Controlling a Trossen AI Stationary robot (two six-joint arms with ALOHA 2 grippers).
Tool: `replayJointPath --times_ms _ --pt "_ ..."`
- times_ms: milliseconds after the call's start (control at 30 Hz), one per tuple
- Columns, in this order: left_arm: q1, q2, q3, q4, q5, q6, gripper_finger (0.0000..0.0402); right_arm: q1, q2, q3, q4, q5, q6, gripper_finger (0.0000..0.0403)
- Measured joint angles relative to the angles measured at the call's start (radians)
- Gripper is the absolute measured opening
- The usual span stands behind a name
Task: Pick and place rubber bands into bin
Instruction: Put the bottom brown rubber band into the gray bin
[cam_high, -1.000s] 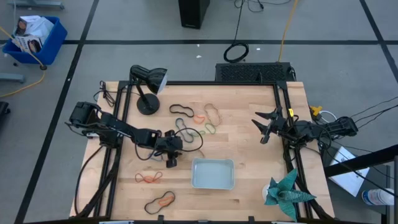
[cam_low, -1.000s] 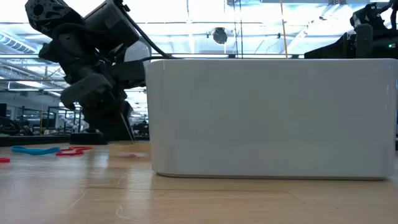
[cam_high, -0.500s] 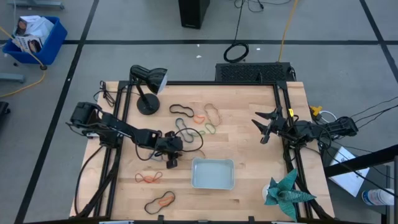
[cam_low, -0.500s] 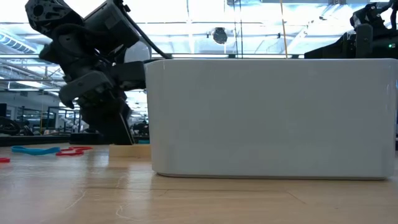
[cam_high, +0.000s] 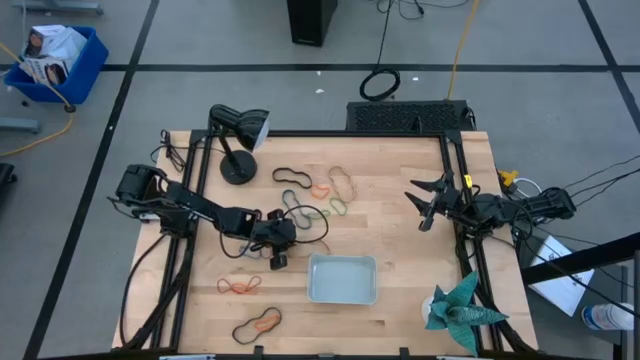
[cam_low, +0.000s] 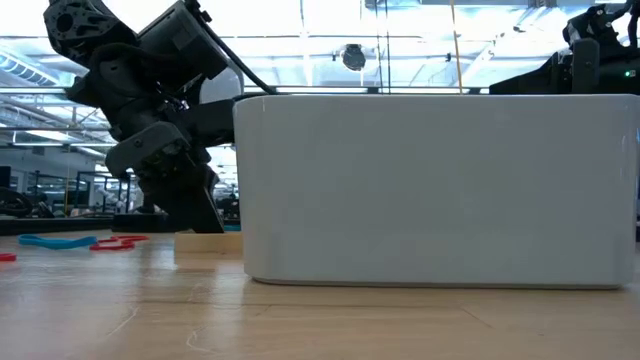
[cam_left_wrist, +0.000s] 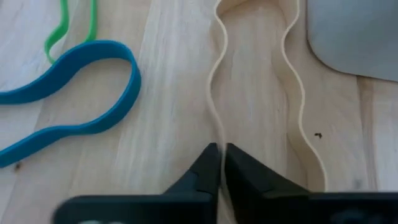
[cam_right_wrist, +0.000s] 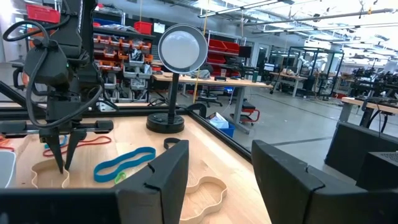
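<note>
the left gripper (cam_left_wrist: 219, 163), fingers pinched on the thin tan wavy rubber band (cam_left_wrist: 292, 81) lying flat just beside the pale translucent plastic bin (cam_left_wrist: 357, 34), may lose it on lifting because the grip is slight.

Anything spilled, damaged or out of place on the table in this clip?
Nothing stands out. Rubber bands lie loose on the wood, the bin sits upright, and the left pincer is shut on the tan rubber band. The right pincer waits open near the table's right edge.
</note>
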Motion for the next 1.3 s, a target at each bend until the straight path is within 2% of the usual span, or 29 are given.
replayJointPath --times_ms 67,233,400,567,733,933,1100,1300 --pt "0.000 0.000 0.000 0.000 0.000 0.001 0.0009 0.000 0.000 0.000 0.000 0.000 0.000 0.0169" --pt "0.000 0.001 0.000 0.019 0.000 0.007 0.0023 0.000 0.000 0.000 0.000 0.000 0.000 0.0169" --pt "0.000 0.001 -0.001 0.021 0.001 0.004 0.0007 0.000 0.000 0.000 0.000 0.000 0.000 0.0169" --pt "0.000 0.001 -0.001 0.022 0.003 0.003 0.0020 0.000 0.000 0.000 0.000 0.000 0.000 0.0169" --pt "0.000 0.001 -0.001 0.022 0.003 -0.001 0.0007 0.000 0.000 0.000 0.000 0.000 0.000 0.0169" --pt "0.000 0.002 -0.001 0.023 0.005 0.002 0.0024 0.000 0.000 0.000 0.000 0.000 0.000 0.0169" --pt "0.000 0.002 -0.001 0.024 0.006 0.003 0.0007 0.000 0.000 0.000 0.000 0.000 0.000 0.0169" --pt "0.000 0.002 -0.001 0.026 0.006 0.003 0.0026 0.000 0.000 0.000 0.000 0.000 0.000 0.0169"
